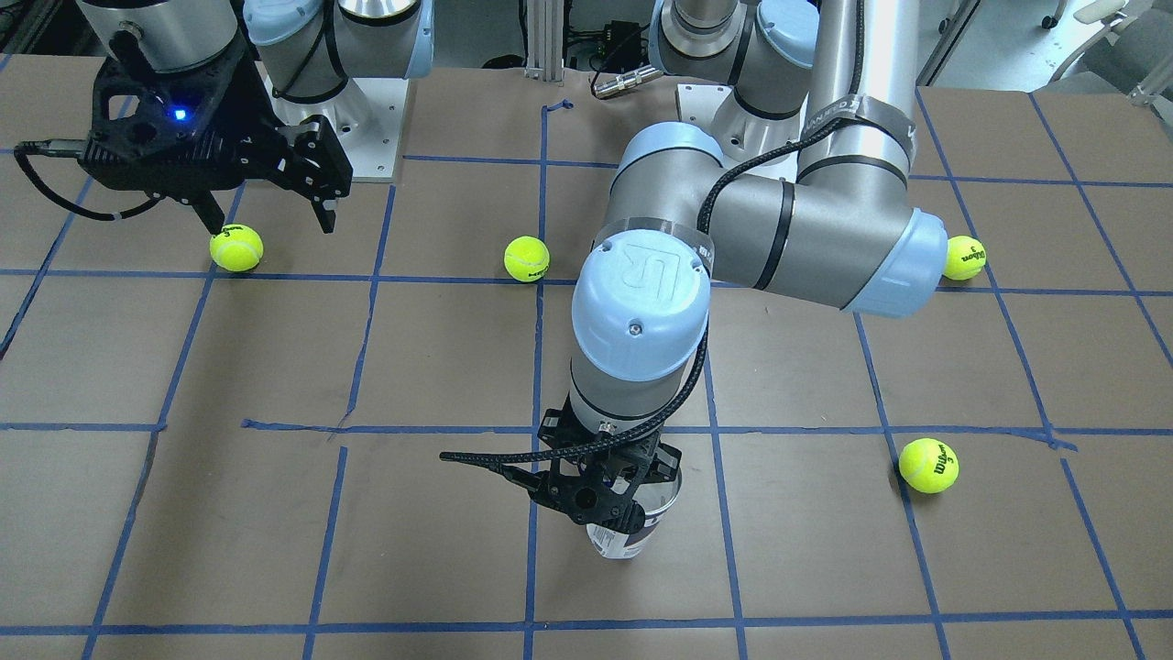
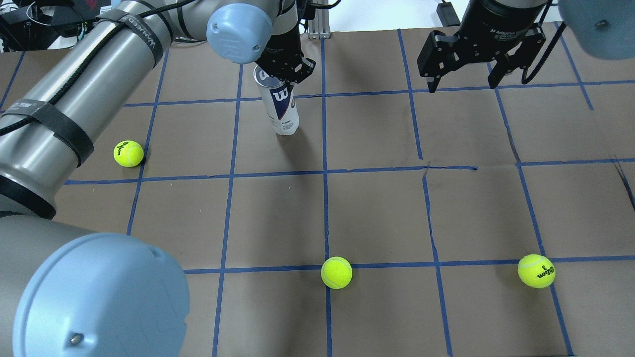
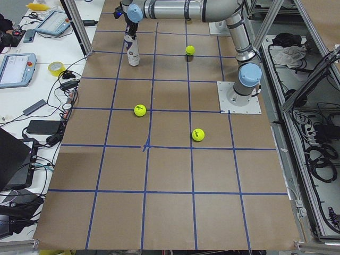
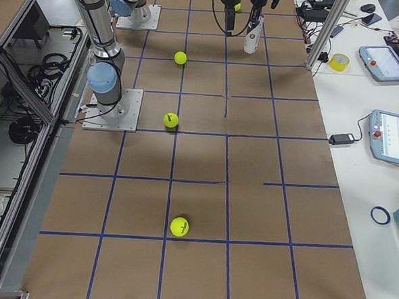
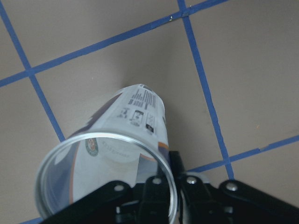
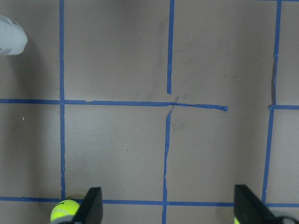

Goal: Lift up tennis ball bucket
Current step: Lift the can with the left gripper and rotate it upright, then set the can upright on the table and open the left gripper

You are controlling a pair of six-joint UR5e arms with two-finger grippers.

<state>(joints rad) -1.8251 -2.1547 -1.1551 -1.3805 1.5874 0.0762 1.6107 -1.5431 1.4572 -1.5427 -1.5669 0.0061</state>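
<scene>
Left gripper (image 1: 600, 495) jaws clench the rim of the tennis ball bucket (image 5: 135, 121); its body hangs straight below them, base seemingly on the table (image 1: 825, 550); open the left gripper to release it; right gripper (image 1: 272, 225) spread, empty, well aside

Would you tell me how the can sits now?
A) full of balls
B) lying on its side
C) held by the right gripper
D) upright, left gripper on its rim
D: the can is upright with the left gripper on its rim; the right gripper is open, apart.
</scene>
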